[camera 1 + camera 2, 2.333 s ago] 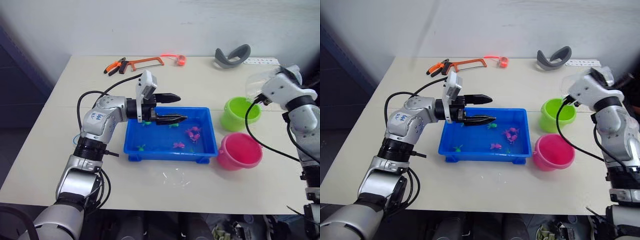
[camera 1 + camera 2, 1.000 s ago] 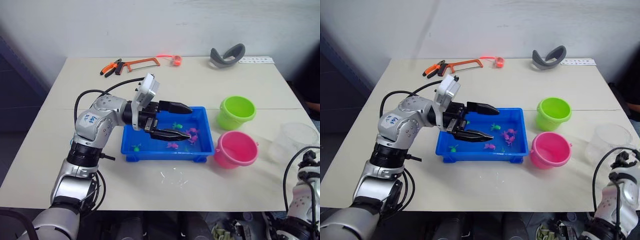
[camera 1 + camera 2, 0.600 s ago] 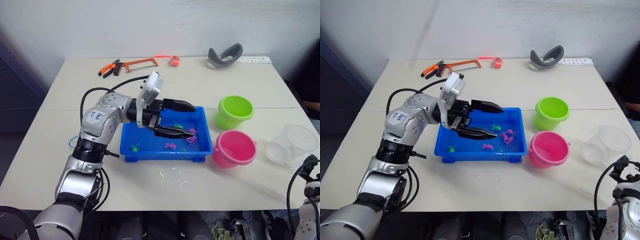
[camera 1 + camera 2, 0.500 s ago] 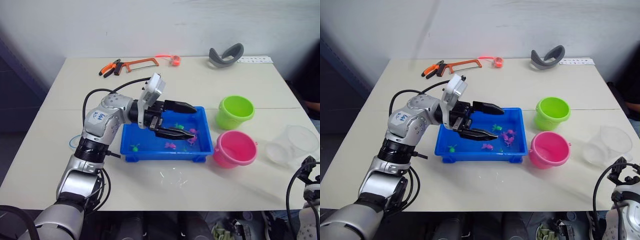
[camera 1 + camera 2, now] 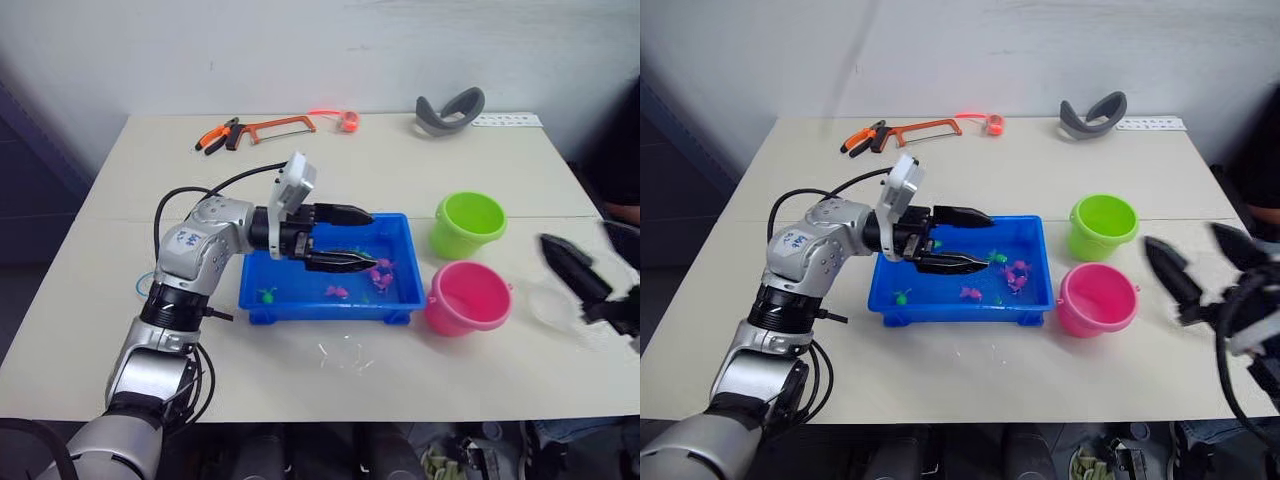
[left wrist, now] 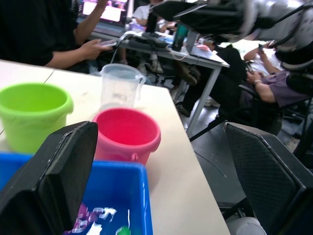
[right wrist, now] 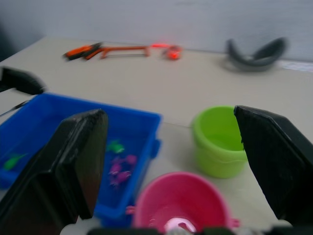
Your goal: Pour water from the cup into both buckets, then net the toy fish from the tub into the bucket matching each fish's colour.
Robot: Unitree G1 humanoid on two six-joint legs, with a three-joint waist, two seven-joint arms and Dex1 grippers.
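Observation:
The blue tub (image 5: 300, 300) stands mid-table with tiny pink fish (image 5: 381, 279) and green fish (image 5: 266, 295) in it. My left gripper (image 5: 356, 238) hovers open over the tub's far half, nothing between its fingers. To the tub's right stand the lime green bucket (image 5: 470, 222) and, nearer, the pink bucket (image 5: 468, 297). The clear cup (image 6: 120, 86) stands upright on the table right of the pink bucket, near the right edge. My right gripper (image 5: 1205, 262) hangs open and empty above the table, right of the pink bucket and in front of the cup.
An orange hacksaw (image 5: 282, 125), pliers (image 5: 222, 133), a small red thing (image 5: 350, 120) and a grey curved piece (image 5: 450, 108) lie along the far edge. A wet patch (image 5: 345, 352) lies before the tub. People (image 6: 54, 29) sit at desks past the table's right edge.
My right gripper has moved sideways, open, beside the pink bucket and in front of the cup. The left gripper stays open over the tub, shifted slightly left.

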